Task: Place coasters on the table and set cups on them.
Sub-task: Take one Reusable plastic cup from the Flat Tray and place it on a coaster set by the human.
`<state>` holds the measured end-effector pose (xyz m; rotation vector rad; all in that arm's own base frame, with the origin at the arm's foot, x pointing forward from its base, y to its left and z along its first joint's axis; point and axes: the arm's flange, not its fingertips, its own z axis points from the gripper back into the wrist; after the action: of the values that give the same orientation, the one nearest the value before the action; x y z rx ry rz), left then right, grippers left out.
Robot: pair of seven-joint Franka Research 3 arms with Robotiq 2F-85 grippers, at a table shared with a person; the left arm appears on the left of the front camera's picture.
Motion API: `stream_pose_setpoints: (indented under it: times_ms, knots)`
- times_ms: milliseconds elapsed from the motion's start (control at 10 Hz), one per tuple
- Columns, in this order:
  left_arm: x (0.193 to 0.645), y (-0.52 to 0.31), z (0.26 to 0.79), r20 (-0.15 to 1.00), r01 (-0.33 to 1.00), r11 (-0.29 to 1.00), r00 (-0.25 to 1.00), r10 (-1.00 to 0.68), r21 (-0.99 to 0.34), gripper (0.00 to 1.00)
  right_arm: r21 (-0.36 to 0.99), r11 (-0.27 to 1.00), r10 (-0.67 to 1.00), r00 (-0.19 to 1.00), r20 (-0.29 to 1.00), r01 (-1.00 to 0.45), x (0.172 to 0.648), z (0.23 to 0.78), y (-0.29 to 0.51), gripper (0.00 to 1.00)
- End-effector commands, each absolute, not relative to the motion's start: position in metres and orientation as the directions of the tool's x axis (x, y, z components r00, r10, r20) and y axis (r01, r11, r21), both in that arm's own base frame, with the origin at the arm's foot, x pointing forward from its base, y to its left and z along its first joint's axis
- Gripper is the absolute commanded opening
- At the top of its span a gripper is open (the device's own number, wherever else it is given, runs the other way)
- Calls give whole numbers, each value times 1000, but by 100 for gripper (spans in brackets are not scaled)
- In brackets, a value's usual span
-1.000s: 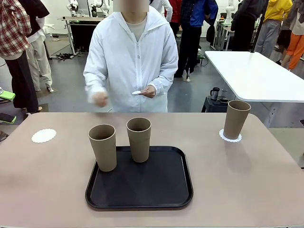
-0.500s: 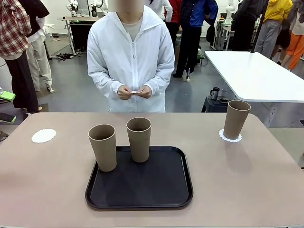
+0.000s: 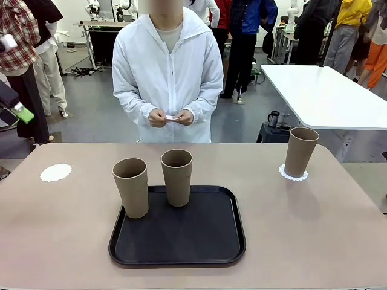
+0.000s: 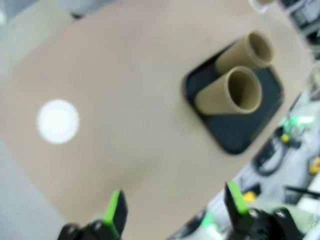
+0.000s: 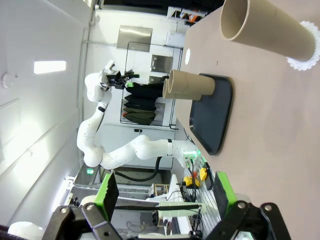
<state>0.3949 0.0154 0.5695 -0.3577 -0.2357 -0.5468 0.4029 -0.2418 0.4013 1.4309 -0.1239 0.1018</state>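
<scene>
1. The left hand point(image 4: 175, 197) hangs high above the desk point(image 4: 125, 75) and looks down on it at a slant. Its two fingers are spread wide with nothing between them. The picture from this wrist is blurred.
2. In the front view this hand shows at the left edge, raised well above the desk, with one green pad point(image 3: 22, 113) turned down to the right.
3. The right hand point(image 5: 164, 187) is rolled sideways, so the desk stands upright in its view. Its fingers are also wide apart and empty.
4. Far off in the right wrist view, the left arm point(image 5: 92, 125) is lifted high with a bent elbow.
5. The right cup point(image 3: 300, 151) stands upright on the right coaster point(image 3: 293, 176), near the right end of the desk.
6. The black tray point(image 3: 181, 238) lies in the middle, on the robot's side, between the two coasters.
7. The left cup point(image 3: 130, 187) stands at the left rim of the tray and the middle cup point(image 3: 176, 177) at its far rim. They are close together but apart.
8. The left coaster point(image 3: 55, 173) lies bare on the left part of the desk, well apart from the tray.
9. A person point(image 3: 169, 66) in a white jacket stands at the far side and holds a small white piece point(image 3: 172, 117) between both fingers. It is too small to tell what it is.
10. Behind, at the right, is a white table point(image 3: 320, 96), and a dark mug point(image 3: 273, 118) is just beside it.
</scene>
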Motion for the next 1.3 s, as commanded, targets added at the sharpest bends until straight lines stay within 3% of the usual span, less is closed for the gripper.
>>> stream_pose_setpoints:
  times_ms: [0, 300, 500, 600, 900, 1000, 1200]
  knots:
    - [397, -15, 555, 151, 662, 748, 736, -660, 44, 100, 980, 139, -5, 990, 143, -141, 403, 402, -242, 100]
    - [394, -65, 540, -17, 753, 635, 647, -762, 174, 100, 980, 139, -5, 990, 143, -141, 403, 402, -242, 100]
    - [396, -85, 539, 34, 756, 634, 638, -769, 161, 100, 980, 139, -5, 990, 143, -141, 403, 402, -242, 100]
    - [392, -75, 541, -33, 773, 614, 626, -779, 159, 100, 980, 139, -5, 990, 143, -141, 403, 402, -242, 100]
    - [393, -83, 540, -19, 777, 610, 620, -785, 155, 100, 980, 139, -5, 990, 143, -141, 403, 402, -242, 100]
    - [393, -76, 534, 179, 863, 499, 479, -859, 83, 100, 980, 139, -5, 990, 143, -141, 403, 402, -242, 100]
    - [403, -63, 513, 403, 926, 375, 330, -854, 37, 100, 980, 139, -5, 990, 143, -141, 403, 402, -242, 100]
